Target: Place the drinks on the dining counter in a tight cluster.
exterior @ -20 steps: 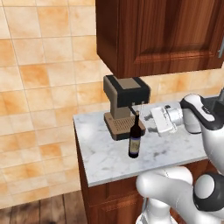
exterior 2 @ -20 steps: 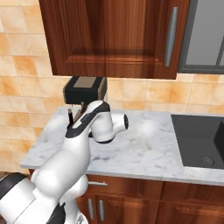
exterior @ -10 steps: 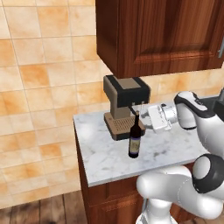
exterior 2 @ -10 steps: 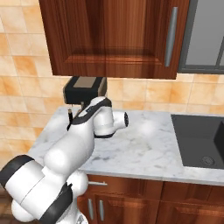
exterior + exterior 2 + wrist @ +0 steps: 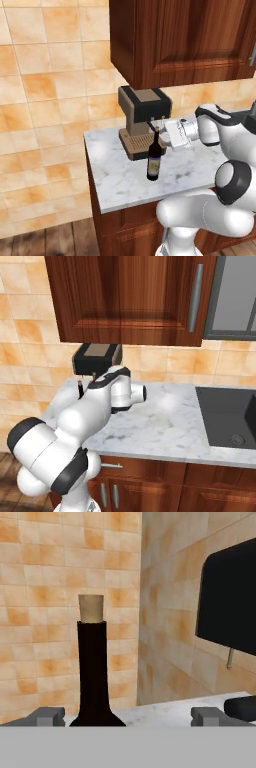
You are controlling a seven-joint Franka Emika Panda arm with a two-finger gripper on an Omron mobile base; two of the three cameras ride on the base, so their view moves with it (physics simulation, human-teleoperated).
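I see the wine bottle [image 5: 154,162] upright on the marble counter [image 5: 125,182], just in front of the coffee machine [image 5: 142,120]; gripper [image 5: 166,136] beside its neck.

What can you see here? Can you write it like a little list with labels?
place: small marble counter under a wooden wall cabinet
bottle: dark wine bottle with a label, upright on the counter
bottle top: pale cork, seen close in the hand view
behind the bottle: coffee machine
gripper: level with the bottle's neck
fingers: open, one on each side of the neck, not gripping
to the right: dark sink
wall: orange tiles
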